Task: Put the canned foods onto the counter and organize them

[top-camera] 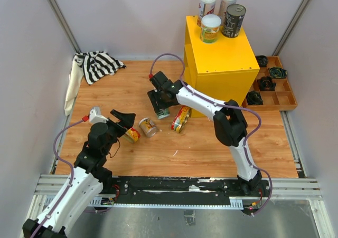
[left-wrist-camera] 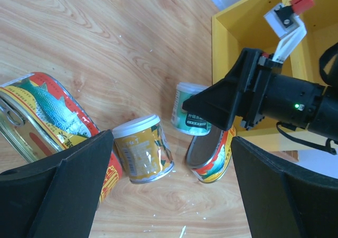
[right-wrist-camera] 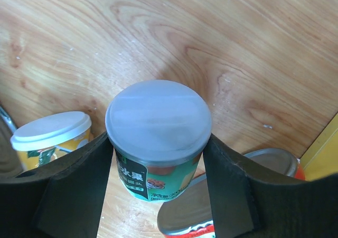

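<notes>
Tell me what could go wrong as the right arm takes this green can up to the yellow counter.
1. The right gripper seems to hold the green can by its lid rim; it may slip on lifting.
2. The red-and-yellow can lies close beside it and could roll if nudged.
3. Four cans already crowd the back of the counter top; a new one might knock one off.

A striped cloth [top-camera: 100,65] lies far left; a wooden tray [top-camera: 285,98] holds black parts [top-camera: 265,83].
</notes>
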